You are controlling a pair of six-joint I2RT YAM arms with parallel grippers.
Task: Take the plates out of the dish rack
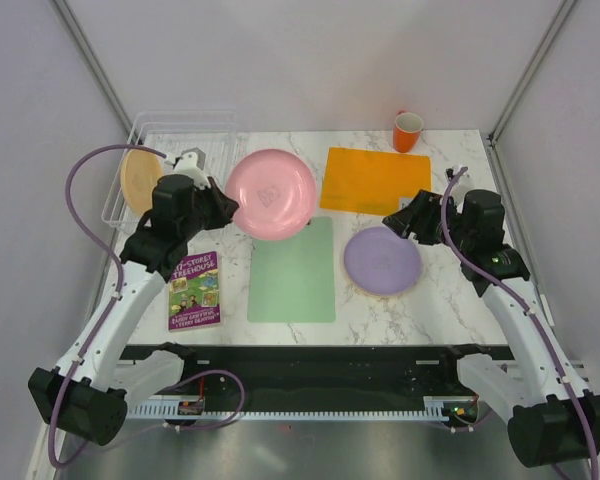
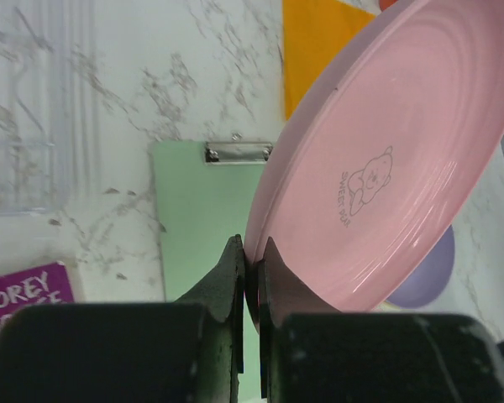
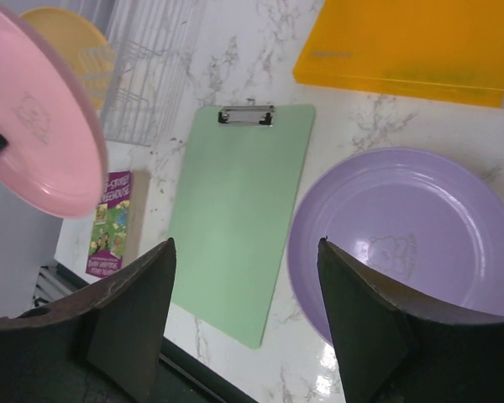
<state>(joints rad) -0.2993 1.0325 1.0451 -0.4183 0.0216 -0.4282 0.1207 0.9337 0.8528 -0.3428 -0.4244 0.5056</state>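
Pink plate [image 1: 271,193] held tilted by raised left hand [image 1: 223,206].

right gripper [image 3: 245,245] spread, empty | purple plate [image 3: 420,235] flat, just ahead | pink plate [image 3: 42,126] tilted, upper left

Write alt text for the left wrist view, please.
The left end effector pinches the rim of a tilted pink plate above a green clipboard on the marble table; a purple book shows lower left.
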